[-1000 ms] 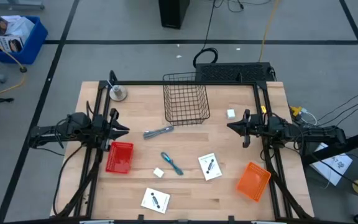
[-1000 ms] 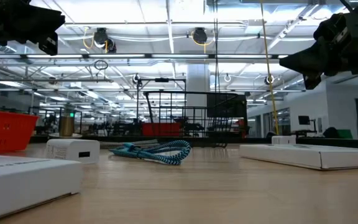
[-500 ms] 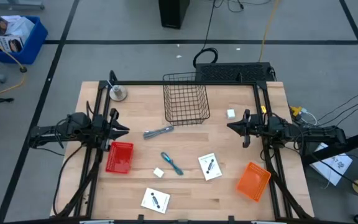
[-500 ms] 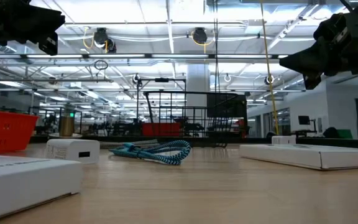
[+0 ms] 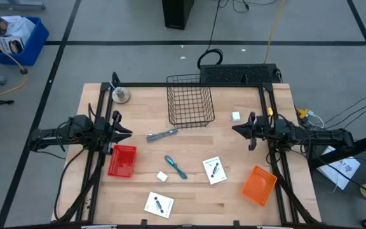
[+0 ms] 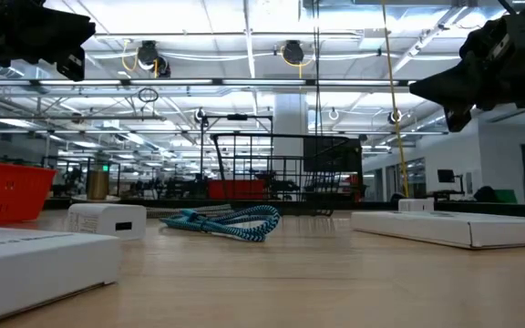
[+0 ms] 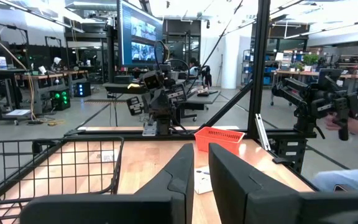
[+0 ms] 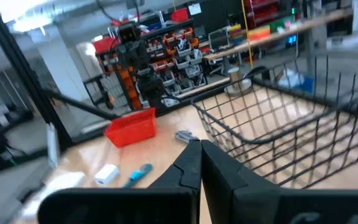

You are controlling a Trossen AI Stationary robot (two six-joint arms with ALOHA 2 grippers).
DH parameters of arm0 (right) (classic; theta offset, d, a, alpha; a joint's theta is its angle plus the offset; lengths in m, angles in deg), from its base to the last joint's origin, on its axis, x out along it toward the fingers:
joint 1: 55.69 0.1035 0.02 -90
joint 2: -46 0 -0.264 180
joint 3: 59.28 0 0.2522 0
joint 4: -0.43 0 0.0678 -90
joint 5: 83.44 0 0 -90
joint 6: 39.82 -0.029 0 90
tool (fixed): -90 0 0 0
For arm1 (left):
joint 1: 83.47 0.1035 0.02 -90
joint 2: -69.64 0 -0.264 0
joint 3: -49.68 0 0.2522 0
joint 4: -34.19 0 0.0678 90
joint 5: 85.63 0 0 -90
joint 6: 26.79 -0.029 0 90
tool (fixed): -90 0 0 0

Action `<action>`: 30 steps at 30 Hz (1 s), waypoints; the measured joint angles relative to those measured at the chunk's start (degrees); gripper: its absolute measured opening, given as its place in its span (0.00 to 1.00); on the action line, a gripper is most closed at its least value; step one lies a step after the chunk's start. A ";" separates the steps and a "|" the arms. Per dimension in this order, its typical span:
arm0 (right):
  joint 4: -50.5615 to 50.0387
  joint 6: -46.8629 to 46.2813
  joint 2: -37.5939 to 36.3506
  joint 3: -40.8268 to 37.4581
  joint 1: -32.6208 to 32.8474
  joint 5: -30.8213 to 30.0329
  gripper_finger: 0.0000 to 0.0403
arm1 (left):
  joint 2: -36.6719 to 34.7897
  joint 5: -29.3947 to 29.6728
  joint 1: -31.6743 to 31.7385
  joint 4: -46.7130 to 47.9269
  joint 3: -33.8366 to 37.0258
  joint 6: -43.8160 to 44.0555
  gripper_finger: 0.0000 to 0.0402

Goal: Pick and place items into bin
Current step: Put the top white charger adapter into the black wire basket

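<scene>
In the high view, the grey bundled cable (image 5: 162, 134) lies flat near the table's middle. The blue bundled cable lies nearer the near edge, with a small white block (image 5: 162, 177) beside it. Two white boxes (image 5: 215, 170) (image 5: 159, 204) lie flat. Another white block (image 5: 236, 116) sits right of the wire basket (image 5: 190, 100). My left gripper (image 5: 129, 132) hovers slightly open at the table's left, above the red bin, and points right. My right gripper (image 5: 236, 130) hovers shut at the table's right and points left. Both are clear of every item.
A red bin (image 5: 122, 160) stands at the left and an orange bin (image 5: 259, 185) near the right near corner. A metal disc (image 5: 120, 95) sits at the far left. A black frame (image 5: 189, 84) runs round the table. Bare wood (image 5: 196, 143) lies between the grippers.
</scene>
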 joint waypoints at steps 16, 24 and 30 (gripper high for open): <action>3.80 -13.44 0.94 -0.01 0.15 3.85 0.01 | 0.02 6.69 0.02 -4.72 0.01 -1.44 0.13; 5.31 -25.99 4.99 0.01 0.59 -1.40 0.01 | 0.02 8.89 0.02 -6.94 0.00 4.96 0.13; 13.34 -25.18 12.23 -0.01 8.37 -8.01 0.01 | 0.02 8.76 0.02 -7.36 0.00 10.45 0.13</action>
